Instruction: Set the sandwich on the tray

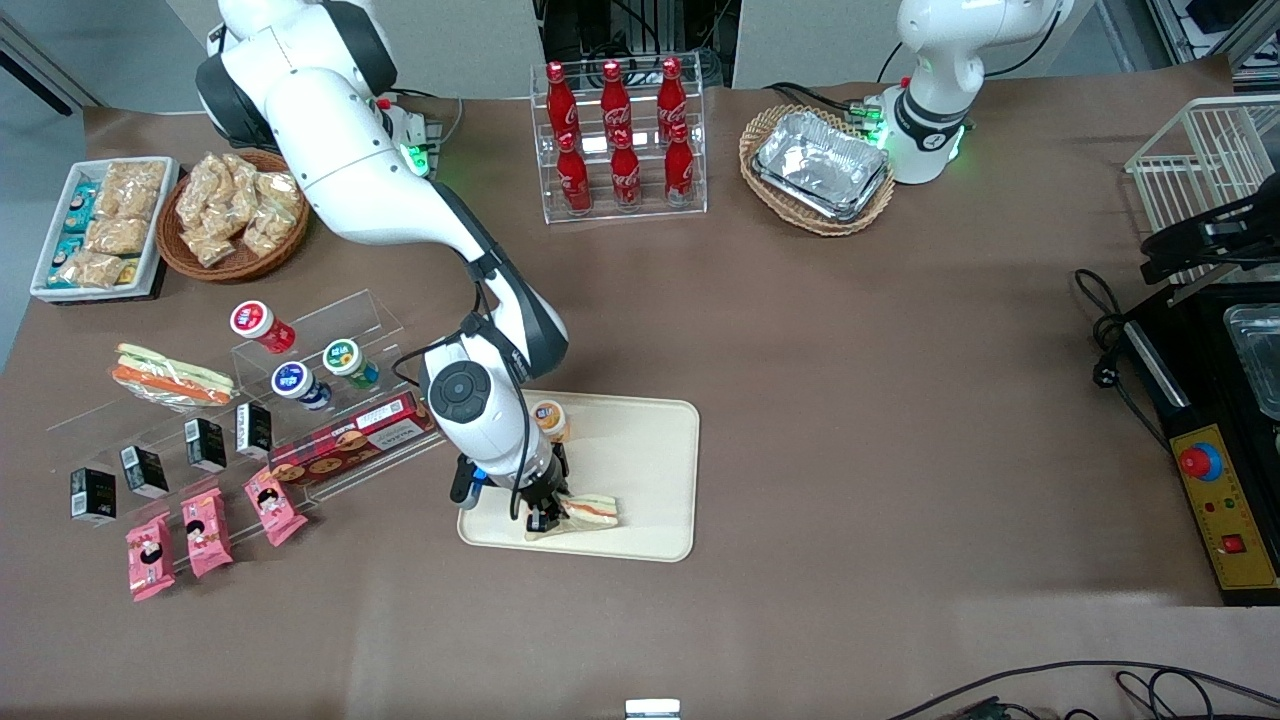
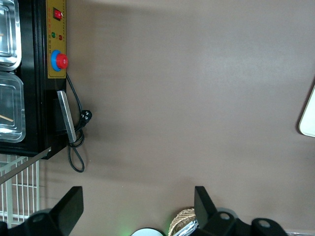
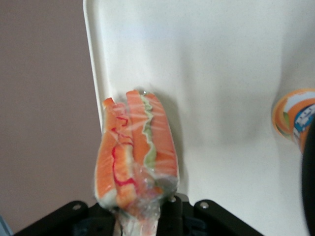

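Brown table cover [image 1: 850, 400] | gripper [image 1: 545, 520] clamps sandwich [image 1: 592, 511] (wrapped) over cream tray [image 1: 650, 450]

A white robot arm reaches from the upper left of the front view down to lower centre, wrist pointing downward. Its gripper [image 1: 546, 517] sits low, fingers closed on a wrapped sandwich [image 1: 592, 511].

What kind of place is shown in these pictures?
Probably a robotics lab staged as a snack shop: cola bottles on a clear rack, snack packs on display, and the end effector holding a sandwich on the tray.
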Controlling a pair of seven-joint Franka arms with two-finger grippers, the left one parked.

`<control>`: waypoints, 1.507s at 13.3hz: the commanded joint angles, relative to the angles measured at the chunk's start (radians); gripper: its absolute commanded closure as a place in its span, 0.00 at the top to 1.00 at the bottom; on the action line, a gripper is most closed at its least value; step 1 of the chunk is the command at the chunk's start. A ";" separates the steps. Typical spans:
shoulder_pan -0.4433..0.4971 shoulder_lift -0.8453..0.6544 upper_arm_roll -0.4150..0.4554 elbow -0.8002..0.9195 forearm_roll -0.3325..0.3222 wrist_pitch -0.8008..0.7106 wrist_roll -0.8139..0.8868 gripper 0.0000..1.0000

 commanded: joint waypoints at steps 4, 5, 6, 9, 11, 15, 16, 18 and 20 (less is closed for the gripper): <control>0.011 0.040 -0.047 0.041 -0.023 -0.005 0.039 0.51; 0.011 0.044 -0.051 0.042 -0.021 -0.005 0.043 1.00; 0.011 0.040 -0.060 0.041 -0.024 -0.005 0.042 1.00; 0.011 0.028 -0.063 0.042 -0.020 -0.008 0.044 1.00; 0.010 -0.004 -0.067 0.043 -0.015 -0.024 0.045 1.00; -0.002 -0.151 -0.066 0.030 -0.021 -0.193 0.031 1.00; -0.005 -0.193 -0.067 0.023 -0.024 -0.254 0.008 1.00; -0.013 -0.257 -0.069 0.023 -0.024 -0.384 -0.152 1.00; -0.038 -0.316 -0.092 0.018 -0.024 -0.463 -0.347 1.00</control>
